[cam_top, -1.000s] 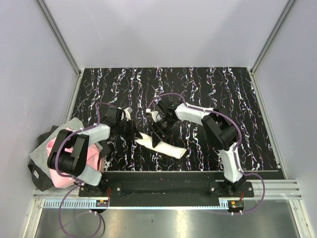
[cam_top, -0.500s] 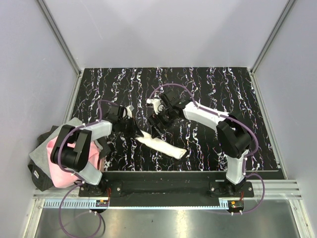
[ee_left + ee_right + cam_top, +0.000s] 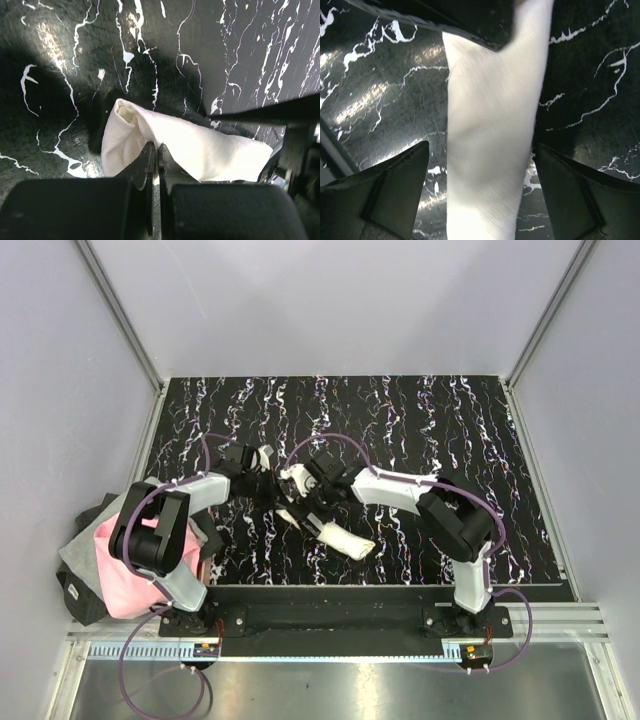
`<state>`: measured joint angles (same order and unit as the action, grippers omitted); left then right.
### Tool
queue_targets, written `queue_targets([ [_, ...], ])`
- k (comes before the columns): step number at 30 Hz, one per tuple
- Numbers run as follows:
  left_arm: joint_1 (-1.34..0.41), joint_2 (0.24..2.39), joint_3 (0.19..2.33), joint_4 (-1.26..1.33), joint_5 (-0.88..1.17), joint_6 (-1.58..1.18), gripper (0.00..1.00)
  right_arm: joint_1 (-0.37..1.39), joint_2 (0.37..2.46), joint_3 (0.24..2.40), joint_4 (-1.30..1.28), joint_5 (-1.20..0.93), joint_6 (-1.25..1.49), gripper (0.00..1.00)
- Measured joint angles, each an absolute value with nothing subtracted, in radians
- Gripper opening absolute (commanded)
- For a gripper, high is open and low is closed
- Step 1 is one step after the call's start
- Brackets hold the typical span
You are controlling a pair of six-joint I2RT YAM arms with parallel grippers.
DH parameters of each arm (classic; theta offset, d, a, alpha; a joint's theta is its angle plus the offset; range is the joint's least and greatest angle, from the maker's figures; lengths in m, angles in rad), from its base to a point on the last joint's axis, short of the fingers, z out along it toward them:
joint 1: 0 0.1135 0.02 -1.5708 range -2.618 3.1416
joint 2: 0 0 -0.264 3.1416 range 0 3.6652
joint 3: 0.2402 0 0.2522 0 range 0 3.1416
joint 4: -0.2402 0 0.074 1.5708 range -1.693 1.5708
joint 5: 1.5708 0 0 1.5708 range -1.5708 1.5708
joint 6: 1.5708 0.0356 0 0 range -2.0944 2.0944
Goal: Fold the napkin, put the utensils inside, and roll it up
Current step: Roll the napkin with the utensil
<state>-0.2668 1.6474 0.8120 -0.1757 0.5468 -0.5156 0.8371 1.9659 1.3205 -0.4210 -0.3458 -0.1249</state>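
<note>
The napkin (image 3: 341, 538) is a cream roll lying slantwise on the black marbled table. No fork or copper utensil shows; they are hidden or out of view. My left gripper (image 3: 279, 496) is at the roll's left end, its jaws closed on a fold of the napkin (image 3: 190, 145), as the left wrist view (image 3: 155, 150) shows. My right gripper (image 3: 306, 510) is open just above the roll. In the right wrist view (image 3: 482, 165) its fingers (image 3: 395, 175) stand on either side of the napkin (image 3: 490, 115) without touching it.
A pink and grey cloth (image 3: 105, 565) lies bunched off the table's left edge beside the left arm's base. Grey walls close in the table at the left, back and right. The right arm's black body (image 3: 300, 150) is close beside the left gripper.
My right gripper has turned, down over the roll's left part. My left gripper is still at the roll's end. The roll's left end now sits under the grippers.
</note>
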Motion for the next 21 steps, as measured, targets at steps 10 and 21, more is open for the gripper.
queue_targets([
  [10, -0.267, 1.652, 0.851, -0.193, 0.542, -0.51, 0.46, 0.924, 1.965, 1.29, -0.338, -0.034, -0.017, 0.8],
  [21, -0.235, 1.635, 0.969, -0.269, 0.5, -0.492, 0.84, 0.933, 1.919, 1.203, -0.274, 0.117, 0.122, 0.63],
])
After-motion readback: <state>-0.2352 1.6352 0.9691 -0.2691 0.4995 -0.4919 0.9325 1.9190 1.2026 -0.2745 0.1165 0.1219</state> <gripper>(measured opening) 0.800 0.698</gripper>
